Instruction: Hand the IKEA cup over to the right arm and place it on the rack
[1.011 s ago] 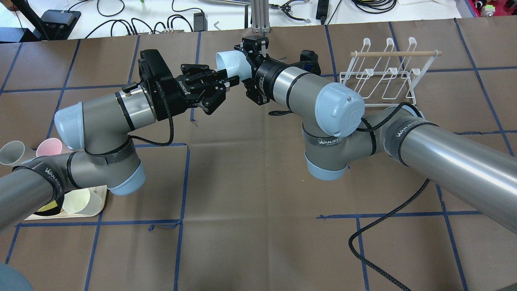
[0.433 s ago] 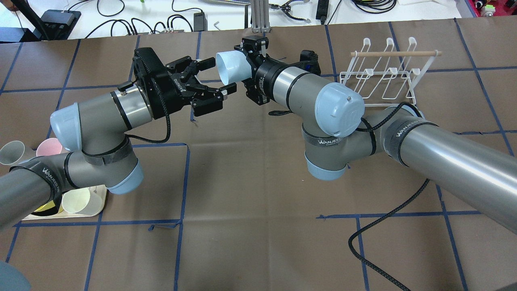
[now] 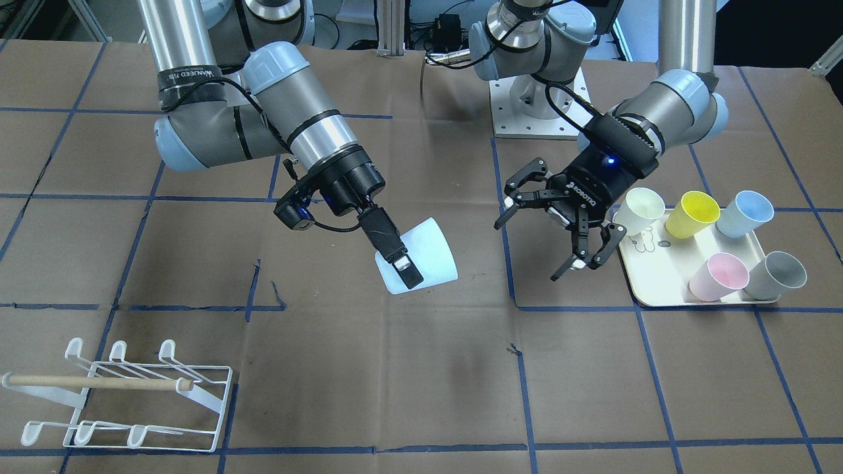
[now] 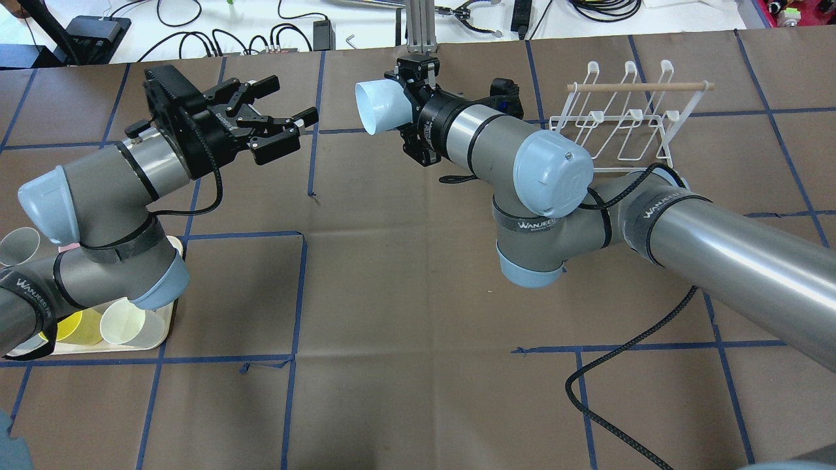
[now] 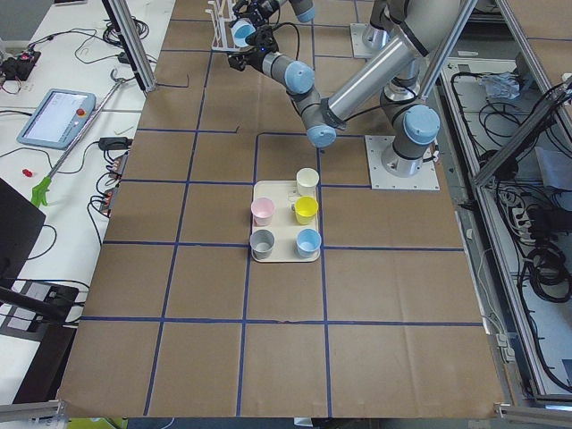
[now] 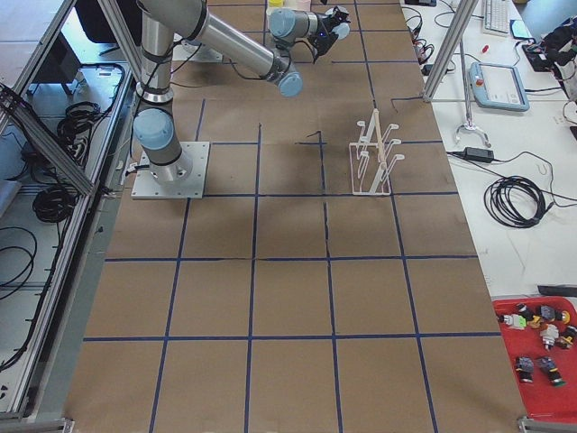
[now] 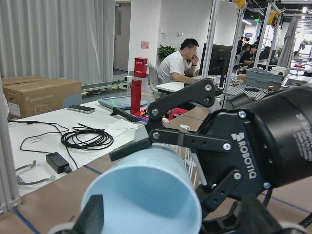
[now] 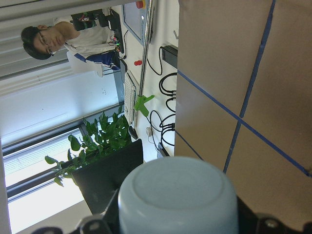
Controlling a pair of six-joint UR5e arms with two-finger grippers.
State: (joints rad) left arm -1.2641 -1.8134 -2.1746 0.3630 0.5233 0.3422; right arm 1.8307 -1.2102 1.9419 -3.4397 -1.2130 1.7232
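Observation:
A pale blue cup (image 4: 377,108) is held above the table in my right gripper (image 4: 400,96), which is shut on its base end. The cup's open mouth faces my left gripper. From the front, the cup (image 3: 428,260) shows with one black finger (image 3: 395,253) across its wall. The right wrist view shows the cup's base (image 8: 178,195). My left gripper (image 4: 287,116) is open and empty, well to the left of the cup; it also shows from the front (image 3: 537,247). The left wrist view looks into the cup's mouth (image 7: 146,195). The white wire rack (image 4: 620,124) stands at the back right, beyond the right arm.
A cream tray (image 3: 658,286) under the left arm holds several cups: cream (image 3: 642,207), yellow (image 3: 691,214), blue (image 3: 744,214), pink (image 3: 718,276) and grey (image 3: 777,276). A black cable (image 4: 588,385) hangs from the right arm above the brown paper at the front right.
My left gripper, at the cup's rim a second ago, has opened and drawn back to the left. The cup stays in my right gripper, which has hardly moved.

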